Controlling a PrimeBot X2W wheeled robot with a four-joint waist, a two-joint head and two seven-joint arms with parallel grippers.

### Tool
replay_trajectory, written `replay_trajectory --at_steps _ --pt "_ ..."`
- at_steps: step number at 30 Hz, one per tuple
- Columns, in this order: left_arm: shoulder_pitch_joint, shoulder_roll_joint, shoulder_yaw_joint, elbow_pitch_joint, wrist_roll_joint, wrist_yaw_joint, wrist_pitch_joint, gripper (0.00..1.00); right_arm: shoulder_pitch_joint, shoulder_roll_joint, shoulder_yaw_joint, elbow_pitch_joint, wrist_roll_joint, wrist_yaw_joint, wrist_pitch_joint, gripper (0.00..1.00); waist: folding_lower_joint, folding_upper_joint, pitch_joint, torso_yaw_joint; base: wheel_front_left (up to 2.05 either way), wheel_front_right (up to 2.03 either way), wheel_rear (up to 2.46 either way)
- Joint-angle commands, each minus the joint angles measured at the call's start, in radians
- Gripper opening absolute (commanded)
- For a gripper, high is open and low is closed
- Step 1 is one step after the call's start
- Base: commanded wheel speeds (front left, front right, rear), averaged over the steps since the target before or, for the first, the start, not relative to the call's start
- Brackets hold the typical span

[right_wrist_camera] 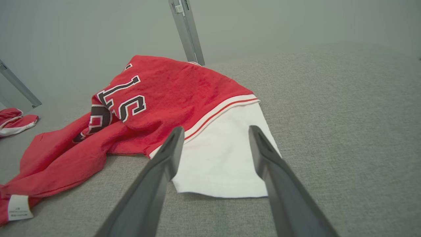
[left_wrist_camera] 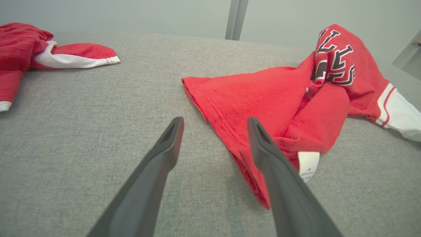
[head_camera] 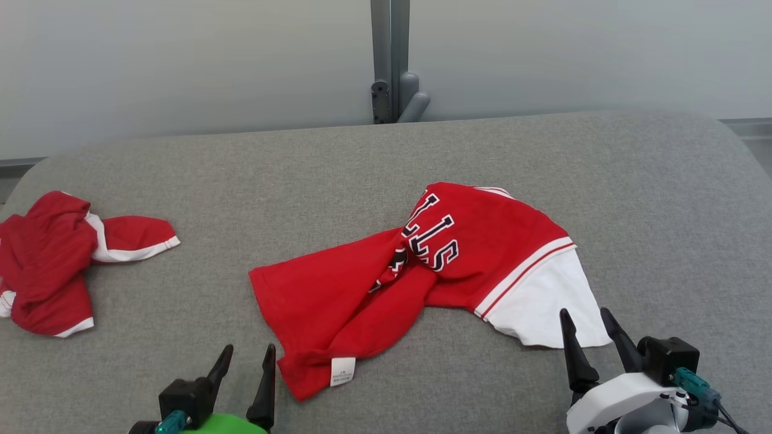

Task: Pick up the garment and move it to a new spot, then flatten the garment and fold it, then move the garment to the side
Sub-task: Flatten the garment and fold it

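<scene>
Garment (head_camera: 422,271) sits twisted mid-frame on grey bench (head_camera: 633,181). Left pincer (head_camera: 249,348) lower left, right pincer (head_camera: 584,312) lower right, both wide, empty. Guessing pickup step, not started; next needs pinching near hem (head_camera: 284,328) and white sleeve (head_camera: 543,301).

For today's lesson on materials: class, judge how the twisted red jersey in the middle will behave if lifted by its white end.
Probably floppy: the jersey lies twisted and creased, so it should droop from any held point. Likely light, as its thin folds lie nearly flat. Pushed, it may bunch rather than slide, since the grey surface looks coarse.
</scene>
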Motion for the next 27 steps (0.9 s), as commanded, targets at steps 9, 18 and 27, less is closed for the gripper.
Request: replay_trajectory --at_steps 9,18,27 --pt "-0.189 -0.014 0.024 0.155 -0.034 -0.005 0.0 1.0 -0.019 -0.003 0.026 -0.005 -0.021 0.0 -0.003 1.0 0.0 0.0083 0.046 -0.046 0.0 0.0 0.0" --pt "-0.341 -0.015 -0.01 0.404 -0.13 -0.005 0.001 1.0 -0.044 -0.003 0.027 -0.009 -0.028 0.0 -0.003 1.0 0.0 0.0083 0.109 -0.077 0.0 0.0 0.0" --pt "-0.399 0.0 -0.112 0.474 -0.214 -0.005 0.001 0.0 -0.066 -0.003 0.026 -0.014 -0.027 0.0 -0.003 1.0 0.0 0.0083 0.144 -0.064 0.0 0.0 0.0"
